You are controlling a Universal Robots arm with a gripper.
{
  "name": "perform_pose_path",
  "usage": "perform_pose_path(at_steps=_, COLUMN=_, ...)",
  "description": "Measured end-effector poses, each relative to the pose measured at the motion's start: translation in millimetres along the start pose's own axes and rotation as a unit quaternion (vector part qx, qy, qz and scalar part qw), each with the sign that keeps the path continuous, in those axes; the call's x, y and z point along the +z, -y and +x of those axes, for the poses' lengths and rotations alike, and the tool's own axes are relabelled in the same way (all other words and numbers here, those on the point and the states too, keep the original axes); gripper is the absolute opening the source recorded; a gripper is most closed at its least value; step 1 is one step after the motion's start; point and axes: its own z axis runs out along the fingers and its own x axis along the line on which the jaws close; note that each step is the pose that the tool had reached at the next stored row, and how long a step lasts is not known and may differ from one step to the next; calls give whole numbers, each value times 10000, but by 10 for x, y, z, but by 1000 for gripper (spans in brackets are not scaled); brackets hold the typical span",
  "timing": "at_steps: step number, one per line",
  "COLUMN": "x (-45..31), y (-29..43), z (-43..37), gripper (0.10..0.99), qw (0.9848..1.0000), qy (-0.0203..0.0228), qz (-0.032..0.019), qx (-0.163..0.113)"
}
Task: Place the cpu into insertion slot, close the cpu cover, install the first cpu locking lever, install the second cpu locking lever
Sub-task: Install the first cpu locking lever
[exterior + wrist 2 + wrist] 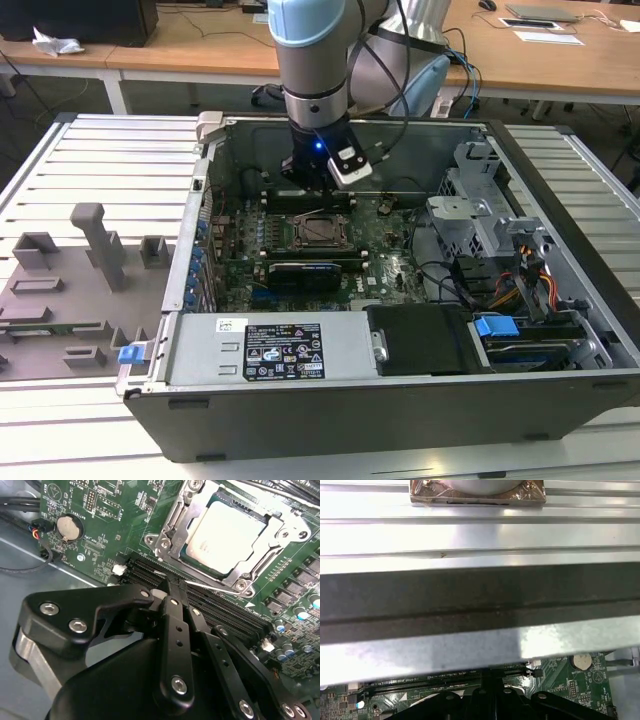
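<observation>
We see matte black gripper, fingers pressed together, holding nothing, above ribbed black memory slots on green motherboard. Cpu, flat dull-silver square, seated in insertion slot, upper right of second wrist view. Thin silver cpu cover lies closed around it. Round coin battery upper left. Grey ribbed metal table under open computer case.

The cpu sits in the insertion slot on the motherboard, under the cpu cover; memory slots lie between slot and gripper.
</observation>
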Motion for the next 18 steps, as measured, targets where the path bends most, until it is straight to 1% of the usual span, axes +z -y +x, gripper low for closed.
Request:
perform_pose_path(at_steps=6, x=17, y=-2, z=5, gripper=106, qw=9998, qy=30, qz=30, qx=180)
perform_pose_path(at_steps=12, x=39, y=-31, z=15, gripper=106, qw=9996, qy=46, qz=44, qx=271)
perform_pose_path(at_steps=18, x=63, y=-27, z=24, gripper=106, qw=9993, qy=66, qz=89, qx=370)
